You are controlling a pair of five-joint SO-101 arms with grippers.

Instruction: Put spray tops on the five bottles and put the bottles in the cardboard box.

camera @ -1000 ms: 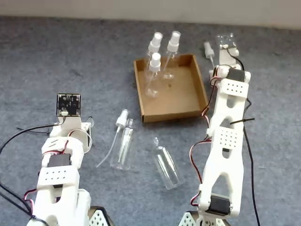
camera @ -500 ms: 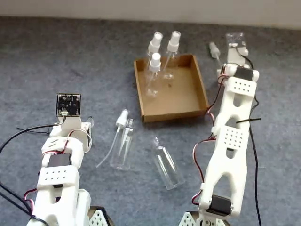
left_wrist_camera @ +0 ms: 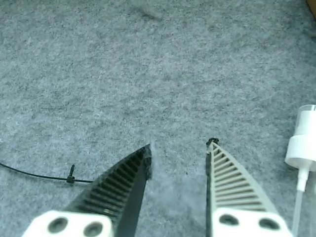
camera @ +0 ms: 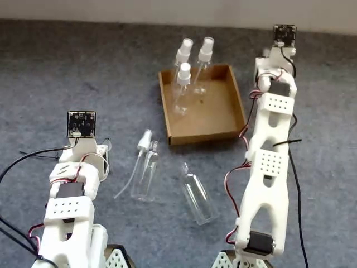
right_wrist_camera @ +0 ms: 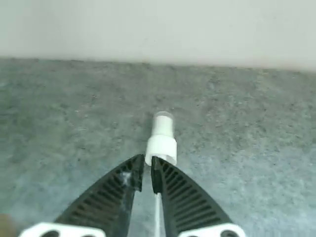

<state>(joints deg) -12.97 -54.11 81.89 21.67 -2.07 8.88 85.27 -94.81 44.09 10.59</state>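
Grey carpet (right_wrist_camera: 49,98), far edge: right fingers (right_wrist_camera: 129,181) tight on spray top (right_wrist_camera: 162,143); left fingers (left_wrist_camera: 134,177) apart.

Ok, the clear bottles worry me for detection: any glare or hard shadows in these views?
High view: soft, even light; the uncapped bottle shows only faint highlights, no glare. Left wrist view: a faint, soft-edged shadow by the open left gripper. Right wrist view: the spray top in the right gripper is evenly lit.

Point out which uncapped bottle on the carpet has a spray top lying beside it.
The bottle nearer the left arm: a loose spray top lies by its neck. The other bottle, beside the right arm, lies alone.
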